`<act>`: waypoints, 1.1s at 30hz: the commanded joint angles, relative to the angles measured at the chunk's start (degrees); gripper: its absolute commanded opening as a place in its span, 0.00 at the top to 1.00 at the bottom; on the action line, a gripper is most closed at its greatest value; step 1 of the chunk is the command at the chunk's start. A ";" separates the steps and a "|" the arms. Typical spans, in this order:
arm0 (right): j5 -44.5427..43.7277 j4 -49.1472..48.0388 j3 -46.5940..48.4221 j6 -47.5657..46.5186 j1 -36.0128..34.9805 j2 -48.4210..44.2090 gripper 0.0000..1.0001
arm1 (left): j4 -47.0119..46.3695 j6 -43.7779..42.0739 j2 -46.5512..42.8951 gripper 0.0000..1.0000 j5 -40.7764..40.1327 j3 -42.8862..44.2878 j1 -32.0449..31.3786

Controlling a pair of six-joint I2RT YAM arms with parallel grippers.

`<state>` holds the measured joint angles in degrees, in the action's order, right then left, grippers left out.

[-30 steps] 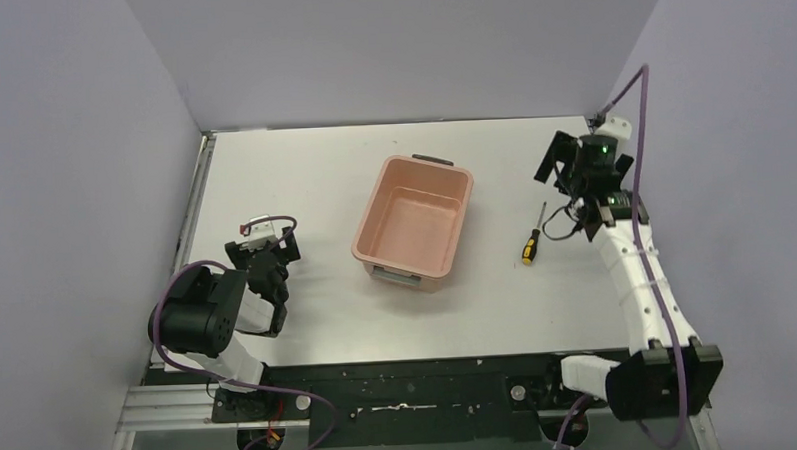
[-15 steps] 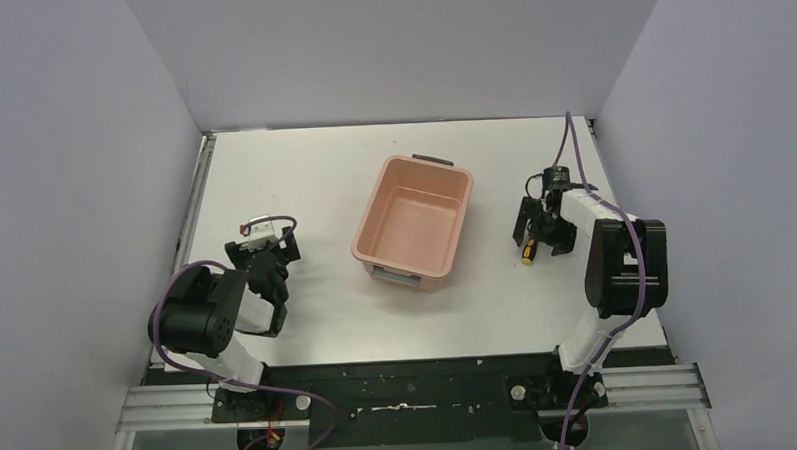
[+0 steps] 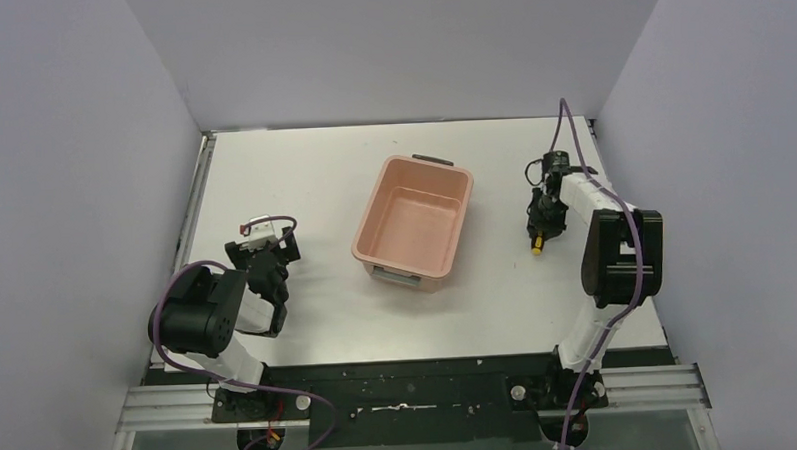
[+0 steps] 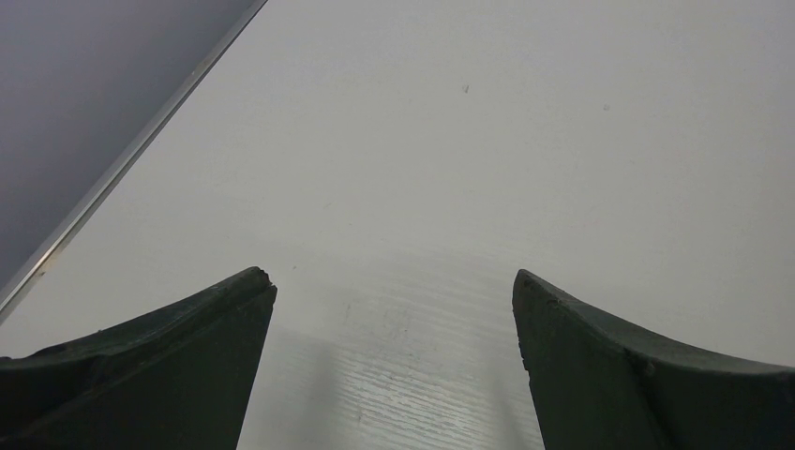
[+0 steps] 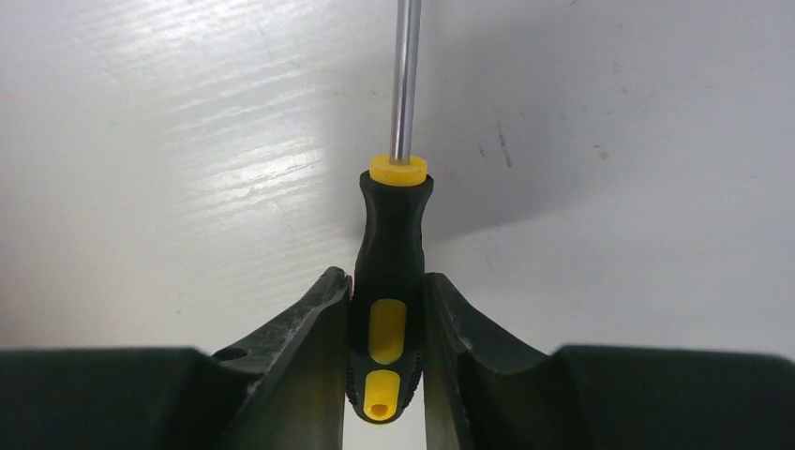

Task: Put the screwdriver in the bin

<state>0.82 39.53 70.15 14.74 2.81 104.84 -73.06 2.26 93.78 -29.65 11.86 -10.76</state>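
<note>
The screwdriver [image 5: 389, 272] has a yellow-and-black handle and a thin metal shaft pointing away from the camera; it is held just above the white table to the right of the bin. My right gripper [image 5: 387, 286] is shut on its handle, both fingers pressed against the black grip. From above, the right gripper [image 3: 541, 223] reaches down over the screwdriver [image 3: 538, 246], with only the yellow handle end showing. The salmon-pink bin [image 3: 458, 223] stands empty at the table's middle. My left gripper [image 4: 394, 281] is open over bare table, far left of the bin, by the folded left arm [image 3: 261, 270].
Grey walls enclose the table on the left, back and right. A metal rail [image 3: 196, 207] runs along the table's left edge. The right arm's purple cable [image 3: 569, 139] loops above the gripper.
The right arm swung down from the back right to the screwdriver, and its jaws went from wide open to shut on the handle. The left arm has not moved.
</note>
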 commanded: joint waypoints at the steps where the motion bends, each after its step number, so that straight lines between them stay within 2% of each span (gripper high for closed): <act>1: -3.02 10.97 12.25 -1.36 0.00 -4.59 1.00 | -1.83 -0.57 -1.03 0.03 0.48 0.27 0.17; 6: -4.18 20.15 22.28 1.71 -0.07 -8.63 1.00 | -1.85 -0.51 -1.04 0.03 0.56 0.27 0.18; 10: -4.30 21.60 25.67 5.86 -3.40 -10.12 1.00 | -1.83 -0.51 -0.99 0.03 0.55 0.27 0.19; 13: -4.63 21.10 29.20 9.49 -11.76 -9.25 1.00 | -1.83 -0.56 -1.01 0.03 0.51 0.27 0.13; 18: -1.71 15.43 37.36 13.92 -30.73 -4.04 1.00 | -1.80 -0.54 -0.99 0.03 0.53 0.27 0.19; 21: -1.77 14.64 41.85 14.74 -36.68 -0.27 1.00 | -1.78 -0.59 -0.98 0.03 0.50 0.27 0.18; 24: -2.87 13.01 40.80 15.65 -38.90 1.26 1.00 | -1.85 -0.59 -1.02 0.03 0.47 0.27 0.16; 33: -3.42 6.65 25.79 19.21 -44.38 6.43 1.00 | -1.82 -0.54 -0.97 0.03 0.43 0.27 0.22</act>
<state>-1.15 49.58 100.38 31.20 -39.11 108.12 -73.06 2.26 93.78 -29.65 11.86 -10.76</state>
